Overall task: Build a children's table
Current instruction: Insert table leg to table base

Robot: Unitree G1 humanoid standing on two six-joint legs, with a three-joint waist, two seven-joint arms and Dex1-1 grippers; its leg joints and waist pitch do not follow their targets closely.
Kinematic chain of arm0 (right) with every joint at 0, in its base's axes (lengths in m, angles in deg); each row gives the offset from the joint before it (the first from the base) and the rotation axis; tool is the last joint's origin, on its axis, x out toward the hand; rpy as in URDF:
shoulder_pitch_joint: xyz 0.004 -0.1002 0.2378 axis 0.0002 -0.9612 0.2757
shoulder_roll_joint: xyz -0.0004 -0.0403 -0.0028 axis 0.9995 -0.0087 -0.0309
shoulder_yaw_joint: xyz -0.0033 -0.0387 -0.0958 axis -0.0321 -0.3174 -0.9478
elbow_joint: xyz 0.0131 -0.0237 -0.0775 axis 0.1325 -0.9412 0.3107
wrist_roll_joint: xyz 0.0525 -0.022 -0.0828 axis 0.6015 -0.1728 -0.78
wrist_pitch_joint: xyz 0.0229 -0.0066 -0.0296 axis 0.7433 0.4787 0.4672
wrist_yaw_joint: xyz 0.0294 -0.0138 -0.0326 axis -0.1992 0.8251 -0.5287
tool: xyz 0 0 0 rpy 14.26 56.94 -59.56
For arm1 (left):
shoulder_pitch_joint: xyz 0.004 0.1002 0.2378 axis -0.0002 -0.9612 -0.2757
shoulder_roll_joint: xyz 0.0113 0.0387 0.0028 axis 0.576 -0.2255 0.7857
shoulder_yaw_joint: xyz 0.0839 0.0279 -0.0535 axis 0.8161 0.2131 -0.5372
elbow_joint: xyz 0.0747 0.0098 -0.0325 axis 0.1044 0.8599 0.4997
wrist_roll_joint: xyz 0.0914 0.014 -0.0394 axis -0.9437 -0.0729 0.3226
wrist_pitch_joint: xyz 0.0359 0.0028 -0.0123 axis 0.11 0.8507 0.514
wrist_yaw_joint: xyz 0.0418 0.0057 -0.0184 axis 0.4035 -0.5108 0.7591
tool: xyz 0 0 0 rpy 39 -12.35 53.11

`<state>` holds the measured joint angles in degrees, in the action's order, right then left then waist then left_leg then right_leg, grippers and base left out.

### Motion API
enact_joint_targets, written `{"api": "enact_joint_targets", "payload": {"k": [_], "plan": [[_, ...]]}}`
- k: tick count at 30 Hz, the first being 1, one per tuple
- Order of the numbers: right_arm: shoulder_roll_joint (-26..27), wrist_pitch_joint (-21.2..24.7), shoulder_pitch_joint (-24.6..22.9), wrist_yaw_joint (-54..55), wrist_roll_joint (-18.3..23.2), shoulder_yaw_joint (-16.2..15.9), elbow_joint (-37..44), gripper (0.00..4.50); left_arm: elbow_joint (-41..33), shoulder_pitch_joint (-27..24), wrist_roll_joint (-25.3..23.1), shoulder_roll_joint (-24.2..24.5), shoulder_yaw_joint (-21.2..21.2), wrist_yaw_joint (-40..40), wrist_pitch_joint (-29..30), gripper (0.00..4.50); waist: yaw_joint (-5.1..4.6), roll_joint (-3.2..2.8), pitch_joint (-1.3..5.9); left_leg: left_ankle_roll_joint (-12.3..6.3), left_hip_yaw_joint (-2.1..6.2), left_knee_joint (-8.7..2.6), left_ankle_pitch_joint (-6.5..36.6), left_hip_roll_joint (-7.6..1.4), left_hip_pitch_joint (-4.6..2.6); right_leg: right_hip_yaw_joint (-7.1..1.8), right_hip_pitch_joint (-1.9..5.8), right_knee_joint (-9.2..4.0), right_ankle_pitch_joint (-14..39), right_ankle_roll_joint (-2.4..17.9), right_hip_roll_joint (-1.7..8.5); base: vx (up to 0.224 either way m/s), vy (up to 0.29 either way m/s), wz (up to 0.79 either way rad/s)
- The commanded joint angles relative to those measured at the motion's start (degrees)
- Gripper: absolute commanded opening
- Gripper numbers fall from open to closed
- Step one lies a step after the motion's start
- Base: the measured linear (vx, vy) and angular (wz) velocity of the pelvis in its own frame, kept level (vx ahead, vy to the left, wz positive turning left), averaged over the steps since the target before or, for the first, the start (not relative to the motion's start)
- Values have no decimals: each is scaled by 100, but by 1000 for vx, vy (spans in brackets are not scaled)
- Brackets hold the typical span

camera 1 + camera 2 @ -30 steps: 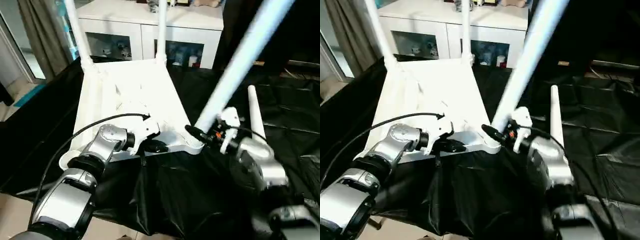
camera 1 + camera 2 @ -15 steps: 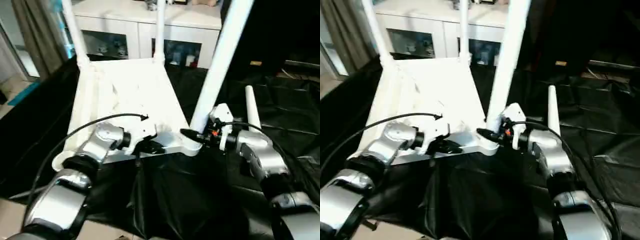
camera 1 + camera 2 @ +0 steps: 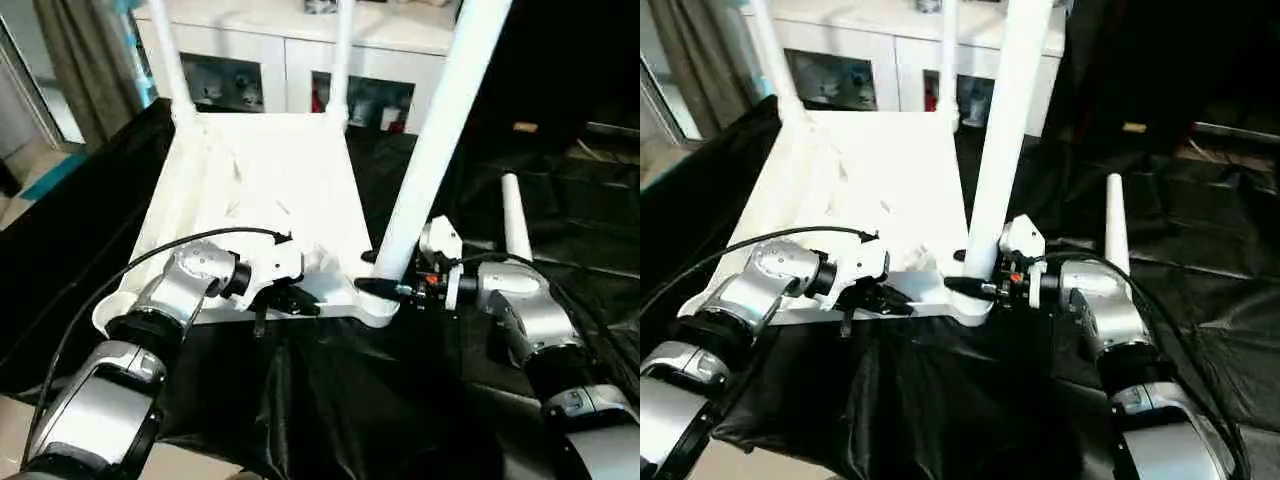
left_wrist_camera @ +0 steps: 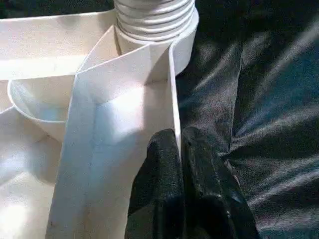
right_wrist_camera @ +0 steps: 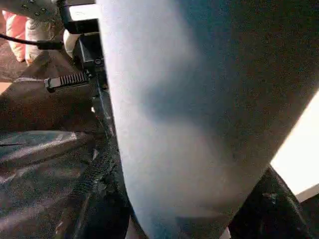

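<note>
You see the white table top (image 3: 270, 190) lying upside down on a black sheet (image 3: 560, 200), two legs (image 3: 170, 60) standing at its far corners. Your left claw (image 4: 178, 149) is pinched closed on the thin near rim. Your right claw (image 3: 385, 288) clasps a third leg (image 3: 430, 170) standing in the near right socket. A fourth leg (image 3: 515, 215) lies loose to the right. A white cabinet (image 3: 300, 40) stands beyond.

black sheet (image 3: 350, 400) | white cabinet (image 3: 300, 60) behind | curtain (image 3: 85, 60) left
</note>
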<state>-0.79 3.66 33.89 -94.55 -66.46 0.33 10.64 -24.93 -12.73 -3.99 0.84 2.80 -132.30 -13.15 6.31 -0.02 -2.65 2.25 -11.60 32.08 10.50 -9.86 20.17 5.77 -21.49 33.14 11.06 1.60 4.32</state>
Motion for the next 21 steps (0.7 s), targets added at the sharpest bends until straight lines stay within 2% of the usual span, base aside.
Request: {"api": "enact_joint_targets", "payload": {"k": [1,3,4,7,8,10,13,14,16,19,21], "plan": [[-55,238,-376,139,-418,-289,-538,191,-292,39,100,5,20,-262,-53,0,9,-38,316,-287,191,-353,1226,-492,-65,-384,216,-320,845,1447,604,0,0,0],[15,203,-374,344,-421,-228,-588,191,-337,52,76,-13,-17,-104,3,0,16,-17,314,-273,192,-356,1223,-496,-64,-385,216,-318,896,1425,604,0,0,0],[30,191,-372,399,-424,-212,-601,191,-347,54,72,-16,-25,-72,19,0,17,-25,301,-252,196,-364,1297,-493,-67,-386,209,-336,1045,1397,608,0,0,0],[215,118,-315,1347,-512,16,-813,191,-300,200,-29,-85,-122,485,324,0,-1,-21,276,-139,211,-388,1493,-498,-77,-393,193,-376,1474,1305,625,0,0,0],[282,235,-284,1718,-528,98,-890,191,-332,248,-35,-118,-169,666,511,0,-34,-11,249,-17,234,-407,1742,-485,-99,-400,168,-434,2024,1169,642,0,0,0],[334,279,-258,2091,-580,150,-962,191,-442,264,33,-170,-223,713,749,0,-70,-18,244,80,266,-418,1907,-486,-116,-400,155,-473,2398,1044,650,0,0,0],[531,482,-171,2936,-607,307,-1109,191,-713,284,49,-300,-269,952,1236,0,-136,-21,236,147,290,-443,2024,-493,-104,-402,147,-479,2411,1014,641,0,0,0],[627,511,-108,3328,-658,338,-1204,191,-725,332,-7,-399,-294,1233,1469,0,-179,-15,239,167,300,-449,2038,-477,-71,-390,165,-476,2365,998,636,0,0,0],[781,559,30,4012,-715,411,-1408,191,-649,423,-117,-552,-324,1699,1742,0,-206,-14,236,191,285,-427,2085,-457,-111,-398,120,-495,2402,1014,629,0,0,0],[1004,621,222,4831,-676,563,-1683,191,-525,522,-171,-794,-399,2288,2123,0,-227,-6,243,145,272,-407,1971,-438,-101,-406,124,-501,2336,1037,635,0,0,0],[1181,692,364,5302,-606,666,-1855,191,-366,588,-244,-959,-416,2682,2267,0,-241,-6,257,90,251,-392,1846,-424,-95,-408,120,-485,2078,1074,603,0,0,0]]}}
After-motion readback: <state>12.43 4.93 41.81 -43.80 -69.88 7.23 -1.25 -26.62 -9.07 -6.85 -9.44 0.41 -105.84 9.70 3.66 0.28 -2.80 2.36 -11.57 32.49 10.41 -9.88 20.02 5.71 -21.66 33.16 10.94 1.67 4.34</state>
